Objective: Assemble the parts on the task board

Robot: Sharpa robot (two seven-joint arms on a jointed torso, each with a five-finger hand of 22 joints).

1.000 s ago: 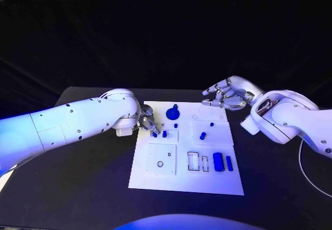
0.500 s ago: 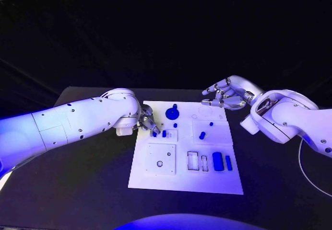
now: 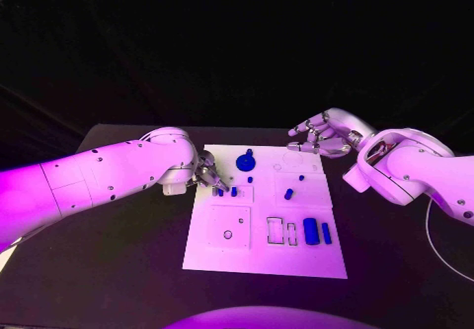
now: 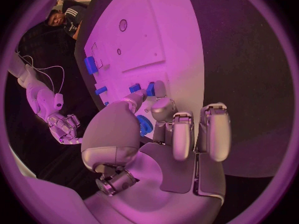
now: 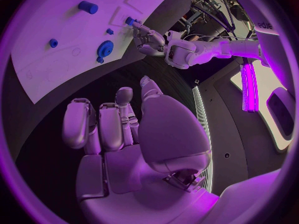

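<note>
So nothing's really moved: left hand (image 3: 207, 173) still fingertips-down on the small blue pegs (image 3: 225, 192) beside it on the white plastic task board (image 3: 266, 260), grip unclear, right hand (image 3: 318, 136) still hovering empty.

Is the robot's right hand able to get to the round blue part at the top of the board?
Probably yes. The right hand hovers with nothing in it beside the board's far corner, and the round blue part lies close by with bare board between them. The left hand is busy lower down.

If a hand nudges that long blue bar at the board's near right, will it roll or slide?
The blue bar looks rounded and lies flat on the task board, so it probably rolls sideways. It looks rigid and small, likely light. The smooth board may let it skid.
</note>
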